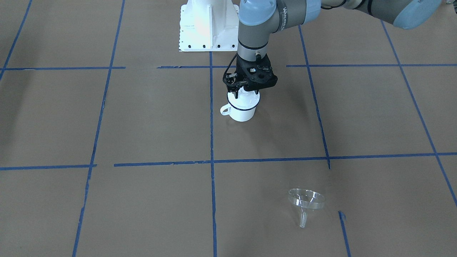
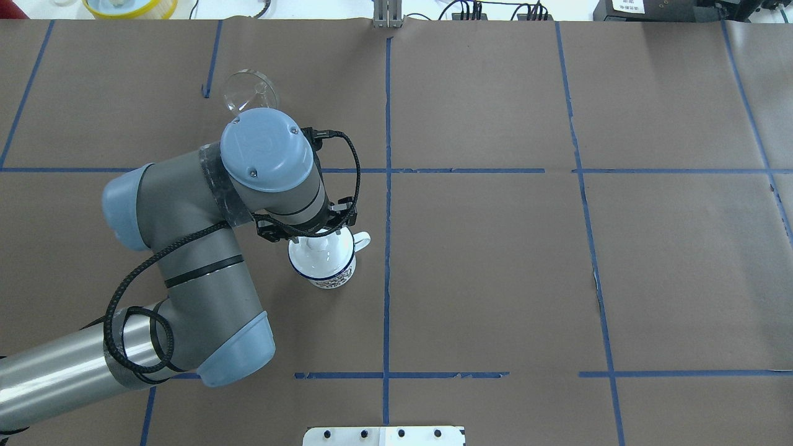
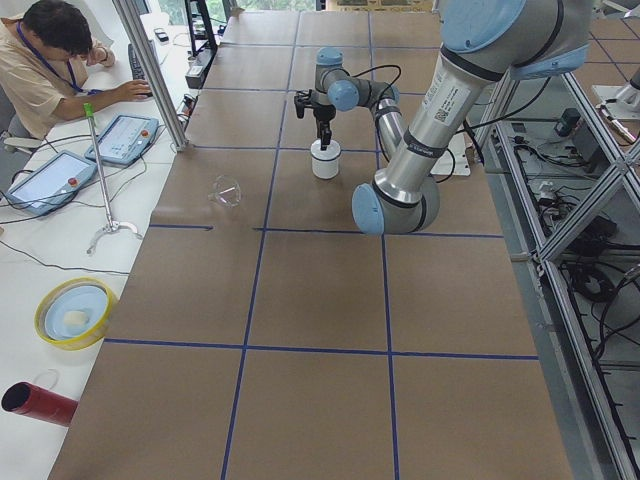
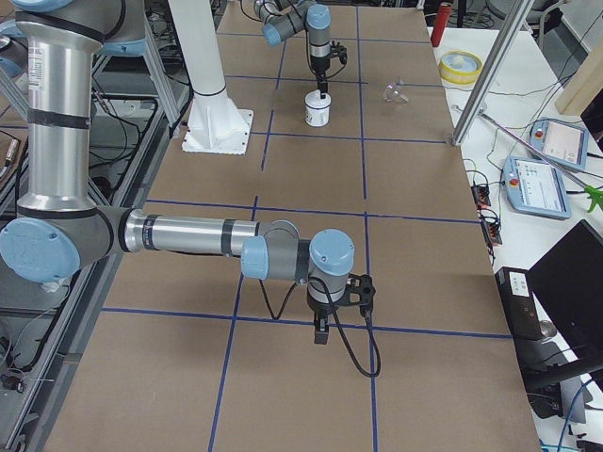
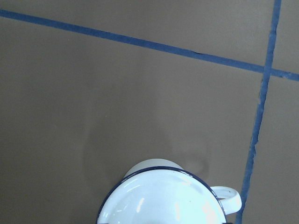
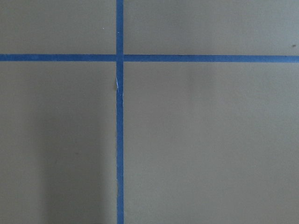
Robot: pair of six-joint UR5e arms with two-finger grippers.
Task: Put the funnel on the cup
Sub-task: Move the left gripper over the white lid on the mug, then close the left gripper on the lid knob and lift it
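Observation:
The cup [image 1: 242,111] is a white enamel mug with a dark blue rim, standing upright near the table's middle, handle [image 5: 229,198] to the side. A round white knobbed lid [image 1: 247,100] sits on it. My left gripper [image 1: 245,92] points straight down at the lid's knob; its jaws are mostly open; I cannot tell whether they are moving. The clear funnel [image 1: 306,202] lies on its side far from the cup, also in the overhead view [image 2: 248,93]. My right gripper [image 4: 320,330] hangs over bare table far away; its jaws are wide open.
The table is brown paper with a blue tape grid. The white robot base plate [image 1: 207,28] is behind the cup. Off the left end are a yellow bowl [image 3: 75,312], a red cylinder [image 3: 40,403], tablets and a seated operator [image 3: 50,60].

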